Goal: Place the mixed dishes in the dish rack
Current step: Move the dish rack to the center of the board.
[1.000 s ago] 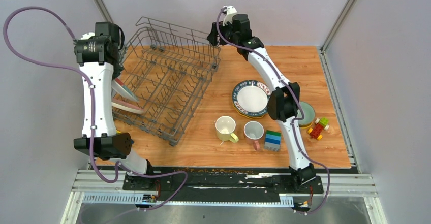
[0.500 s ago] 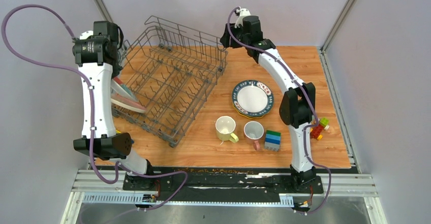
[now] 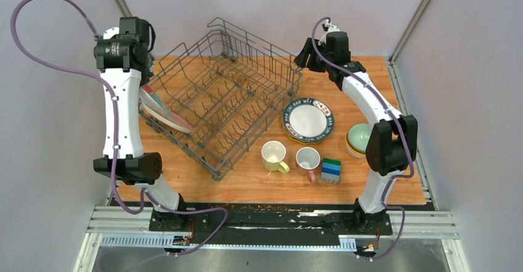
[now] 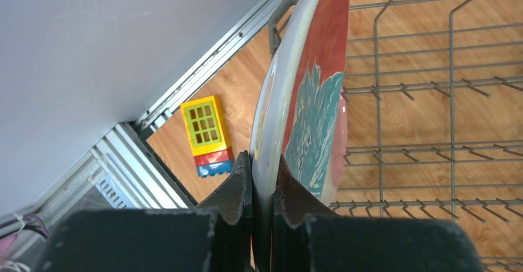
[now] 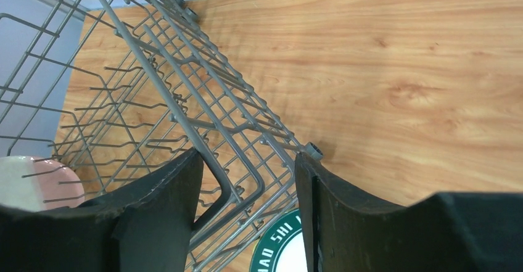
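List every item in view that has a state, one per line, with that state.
left gripper: shut on red-and-teal plate
red-and-teal plate: held on edge by the rack
right gripper: around a rim wire of the dish rack
dish rack: one pink plate seated
patterned-rim plate: flat on table
yellow mug: upright
pink-handled mug: upright

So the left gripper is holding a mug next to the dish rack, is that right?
Not a mug: the left gripper is shut on a plate, held on edge next to the dish rack. The left wrist view shows it.
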Controlling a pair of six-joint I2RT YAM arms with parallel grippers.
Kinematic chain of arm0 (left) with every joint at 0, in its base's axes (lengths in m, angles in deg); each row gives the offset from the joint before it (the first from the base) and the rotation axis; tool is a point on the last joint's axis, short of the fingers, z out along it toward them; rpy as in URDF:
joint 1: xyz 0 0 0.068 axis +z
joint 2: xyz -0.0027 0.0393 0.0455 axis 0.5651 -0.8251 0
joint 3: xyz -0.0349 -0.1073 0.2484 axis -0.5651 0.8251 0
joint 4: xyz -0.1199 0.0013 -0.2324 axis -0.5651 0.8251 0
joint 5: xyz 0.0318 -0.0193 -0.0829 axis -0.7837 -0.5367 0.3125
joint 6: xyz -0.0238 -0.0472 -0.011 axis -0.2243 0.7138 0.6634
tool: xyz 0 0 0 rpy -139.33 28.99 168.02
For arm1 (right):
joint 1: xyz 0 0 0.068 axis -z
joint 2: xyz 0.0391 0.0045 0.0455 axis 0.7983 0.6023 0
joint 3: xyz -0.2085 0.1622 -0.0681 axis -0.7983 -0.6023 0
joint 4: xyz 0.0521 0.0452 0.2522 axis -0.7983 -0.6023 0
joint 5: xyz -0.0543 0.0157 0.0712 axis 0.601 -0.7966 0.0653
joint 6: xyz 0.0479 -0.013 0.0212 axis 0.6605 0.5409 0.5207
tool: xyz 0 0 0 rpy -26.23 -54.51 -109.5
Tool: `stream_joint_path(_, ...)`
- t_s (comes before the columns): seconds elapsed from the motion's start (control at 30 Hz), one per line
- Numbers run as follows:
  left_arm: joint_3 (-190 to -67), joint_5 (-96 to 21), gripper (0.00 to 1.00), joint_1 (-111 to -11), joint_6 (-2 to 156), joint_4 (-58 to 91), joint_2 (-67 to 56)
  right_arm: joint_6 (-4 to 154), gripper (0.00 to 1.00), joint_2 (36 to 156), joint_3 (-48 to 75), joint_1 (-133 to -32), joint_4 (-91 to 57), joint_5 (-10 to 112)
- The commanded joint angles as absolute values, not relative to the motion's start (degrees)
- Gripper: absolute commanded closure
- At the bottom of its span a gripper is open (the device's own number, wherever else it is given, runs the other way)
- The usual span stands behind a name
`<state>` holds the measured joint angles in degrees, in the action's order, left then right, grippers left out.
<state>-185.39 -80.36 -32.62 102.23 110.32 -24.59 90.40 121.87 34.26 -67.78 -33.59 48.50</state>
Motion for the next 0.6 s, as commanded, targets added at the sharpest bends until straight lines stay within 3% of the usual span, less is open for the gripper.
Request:
stream_joint_path(0.0,-192.3,-85.6,1.00,-38.2,104.4,111.1,-27.3,90.5,0.43,117.6,28.6,-68.2,-35.9,53.3)
stream_joint_path(0.27,-197.0,-87.3,1.00,-43.7,108.9,113.8,-33.7,86.9,0.27,113.3,26.1,-69.1,-33.0,47.0)
stream_joint_path(0.57,-191.9,-87.6,1.00,-44.0,114.0,113.9,-33.7,86.1,0.23,108.6,26.2,-69.1,-33.0,43.2)
